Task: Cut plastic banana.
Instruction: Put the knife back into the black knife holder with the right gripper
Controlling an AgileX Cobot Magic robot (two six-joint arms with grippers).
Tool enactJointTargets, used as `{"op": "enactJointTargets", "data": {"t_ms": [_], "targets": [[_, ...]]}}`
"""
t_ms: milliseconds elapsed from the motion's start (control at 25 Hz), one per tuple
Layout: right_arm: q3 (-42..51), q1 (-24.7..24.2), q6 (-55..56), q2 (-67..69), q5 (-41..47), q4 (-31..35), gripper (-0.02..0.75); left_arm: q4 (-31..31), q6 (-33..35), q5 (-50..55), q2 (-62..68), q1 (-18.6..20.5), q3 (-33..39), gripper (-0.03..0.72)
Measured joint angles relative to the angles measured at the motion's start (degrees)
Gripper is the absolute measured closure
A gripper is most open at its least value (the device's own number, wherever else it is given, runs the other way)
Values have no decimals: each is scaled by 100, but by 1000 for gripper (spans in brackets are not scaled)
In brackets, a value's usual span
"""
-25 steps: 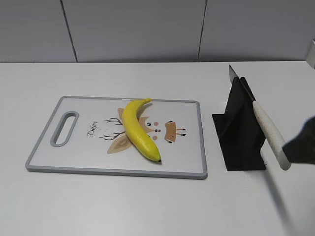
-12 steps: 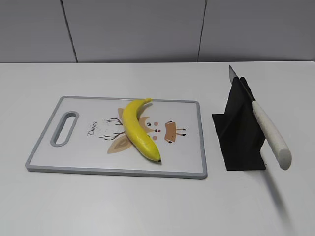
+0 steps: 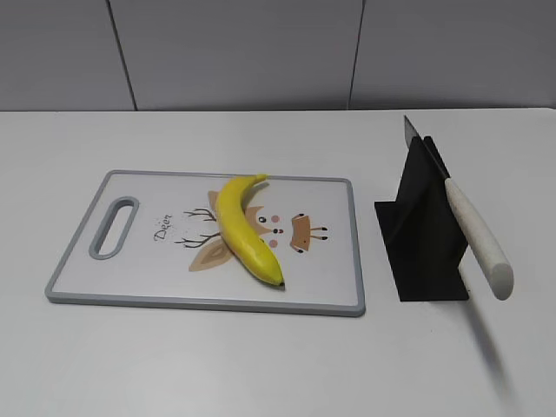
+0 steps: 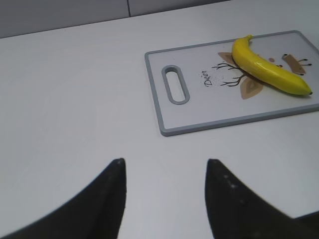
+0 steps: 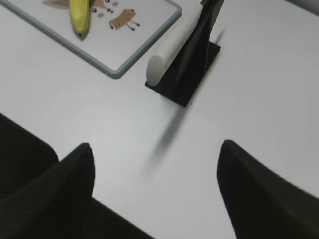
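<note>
The plastic banana (image 3: pixel 242 228) is glossy yellow and lies whole on the grey-rimmed cutting board (image 3: pixel 139 295), stem to the back, dark tip to the front. It also shows in the left wrist view (image 4: pixel 269 73) and the right wrist view (image 5: pixel 79 14). A knife with a cream handle (image 3: pixel 478 236) leans in a black stand (image 3: pixel 424 239) right of the board; it also shows in the right wrist view (image 5: pixel 174 42). My left gripper (image 4: pixel 165 162) is open and empty over bare table left of the board. My right gripper (image 5: pixel 157 144) is open and empty, in front of the stand. Neither gripper shows in the exterior view.
The cutting board has a handle slot (image 3: pixel 114 226) at its left end and a deer print under the banana. A grey panelled wall (image 3: pixel 261 52) runs behind the white table. The stand's base plate (image 5: pixel 187 82) lies flat on the table.
One second ago a dark gripper part stood at the right edge of the exterior view by the knife handle; it has withdrawn out of frame. Banana, board and knife have not moved.
</note>
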Motion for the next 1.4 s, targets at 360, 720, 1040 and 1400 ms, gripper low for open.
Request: {"op": "enactJointTargets", "data": {"t_ms": [360,720,1040,1400], "targets": [[6,0,230,-777,15,48,143,-16,0,-18,0,0,0,186],[11,-427,253,-796,9,143,144,-21,0,-23,0,101,0,186],[11,-1944,253,-799,9,168,144,-21,0,-23,0,914,0,186],[11,-2227,257,-799,9,185,144,-21,0,-23,0,1495,0,186]]}}
